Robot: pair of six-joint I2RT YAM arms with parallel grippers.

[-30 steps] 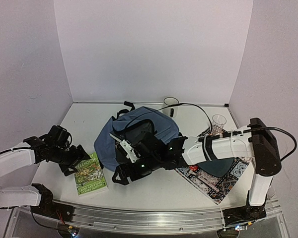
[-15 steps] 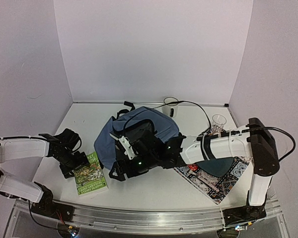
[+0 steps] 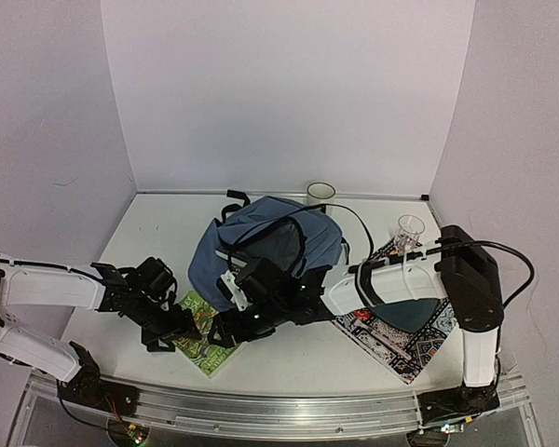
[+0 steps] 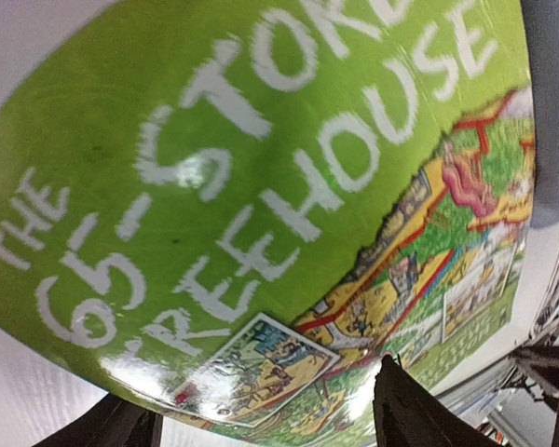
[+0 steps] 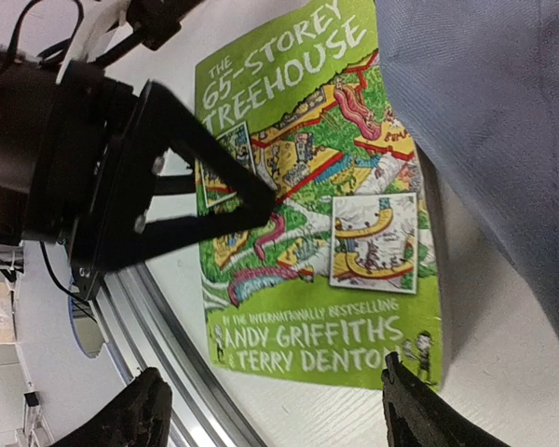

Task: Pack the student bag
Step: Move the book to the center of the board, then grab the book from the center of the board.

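Note:
The slate-blue student bag (image 3: 261, 244) lies in the middle of the table, its dark-lined mouth (image 3: 278, 250) open toward the front. A green book, "The 65-Storey Treehouse" (image 3: 201, 345), lies flat just in front of the bag's left corner. My left gripper (image 3: 179, 330) is open and low over the book's left side; the cover (image 4: 261, 186) fills its wrist view. My right gripper (image 3: 222, 328) is open above the book's right edge. In the right wrist view the book (image 5: 326, 242) lies beside the bag's fabric (image 5: 503, 140), and the left gripper's finger (image 5: 182, 177) rests over the cover.
A patterned cloth mat (image 3: 401, 333) with a dark blue item (image 3: 419, 312) lies at the right. A clear plastic cup (image 3: 410, 228) stands at the back of the mat and a white mug (image 3: 320, 192) behind the bag. The metal front rail (image 3: 289, 412) runs close to the book.
The book has slid right and toward the front and turned. My left gripper moved right with it. My right gripper hardly moved.

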